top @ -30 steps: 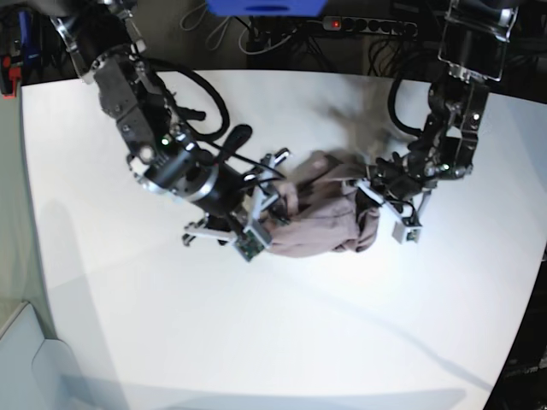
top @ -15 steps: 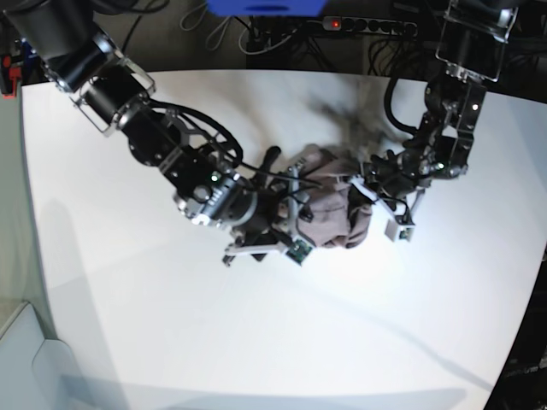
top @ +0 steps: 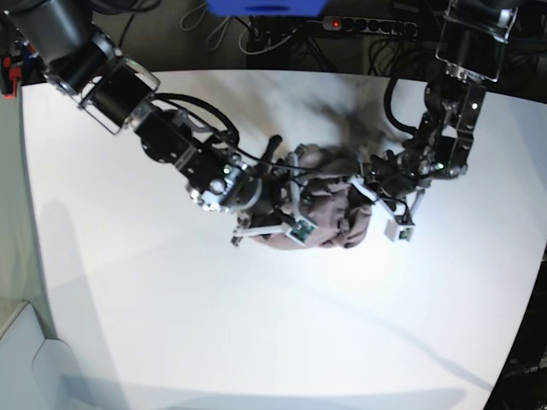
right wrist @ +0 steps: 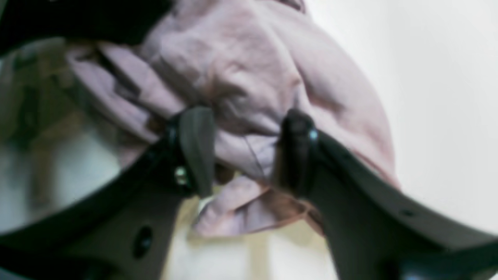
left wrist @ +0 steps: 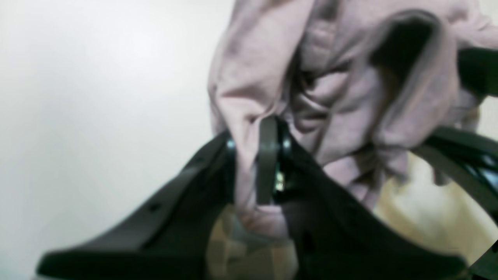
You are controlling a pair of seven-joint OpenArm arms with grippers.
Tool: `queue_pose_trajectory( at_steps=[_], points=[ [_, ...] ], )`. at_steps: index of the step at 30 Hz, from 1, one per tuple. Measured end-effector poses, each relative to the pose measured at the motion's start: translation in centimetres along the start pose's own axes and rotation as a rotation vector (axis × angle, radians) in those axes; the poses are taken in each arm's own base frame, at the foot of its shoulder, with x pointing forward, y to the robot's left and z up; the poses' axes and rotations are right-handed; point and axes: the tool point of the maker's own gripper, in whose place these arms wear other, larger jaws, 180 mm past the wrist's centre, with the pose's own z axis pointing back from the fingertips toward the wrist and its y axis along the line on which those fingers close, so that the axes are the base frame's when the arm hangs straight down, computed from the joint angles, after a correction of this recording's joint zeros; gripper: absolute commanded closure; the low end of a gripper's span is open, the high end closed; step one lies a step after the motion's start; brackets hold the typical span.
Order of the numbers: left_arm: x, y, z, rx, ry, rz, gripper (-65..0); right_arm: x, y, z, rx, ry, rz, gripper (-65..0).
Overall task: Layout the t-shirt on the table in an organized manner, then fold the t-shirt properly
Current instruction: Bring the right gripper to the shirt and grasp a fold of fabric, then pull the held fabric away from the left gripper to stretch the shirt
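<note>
Mauve t-shirt [top: 329, 205] bunched mid-desk [top: 256, 342], no clear long axis, left tool [left wrist: 258, 155] clamped on a fold, right tool [right wrist: 243, 149] part-open astride cloth, grip not discernible

Base view: bright, even overhead light on the white table [top: 256, 342], with a washed-out glare patch near its middle and soft grey shadows of the arms falling toward the far edge and lower corners. Wide-angle distortion bows the table's edges; the dark background is underexposed. Wrist views: both soft and out of focus throughout. The t-shirt [left wrist: 350, 97] shows blurred folds with a deep shadow in one opening; the tabletop behind is overexposed to near featureless white, with a yellowish cast beneath the cloth.
</note>
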Motion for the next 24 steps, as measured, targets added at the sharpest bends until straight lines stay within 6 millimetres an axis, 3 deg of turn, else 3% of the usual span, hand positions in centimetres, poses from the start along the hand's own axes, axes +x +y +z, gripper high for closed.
queue_pose_trajectory(
  at_steps=[2, 3, 7, 15, 20, 24],
  points=[
    [0.0, 0.0, 0.0, 0.0, 0.001, 0.001, -0.4, -0.6, -0.4, -0.3, -0.006, 0.007, -0.013, -3.4],
    [0.0, 0.0, 0.0, 0.0, 0.001, 0.001, -0.4, -0.8, -0.5, -0.5, -0.008, 0.008, -0.018, 0.0],
    [-0.1, 0.0, 0.0, -0.002, -0.001, 0.005, -0.4, -0.2, -1.8, 0.0, -0.03, -0.004, -0.024, 0.0],
    [-0.1, 0.0, 0.0, -0.003, -0.002, 0.007, -0.4, 3.4, -6.4, 5.8, -0.152, -0.168, -0.054, 0.0],
    [-0.2, 0.0, 0.1, -0.003, 0.0, 0.008, -0.4, 3.4, -11.2, 8.4, -0.265, -0.183, -0.12, 0.0],
    [-0.5, -0.9, 0.6, -0.023, 0.0, -0.005, -0.4, 1.8, -14.8, 10.9, -0.362, -0.189, -0.197, 0.0]
  ],
)
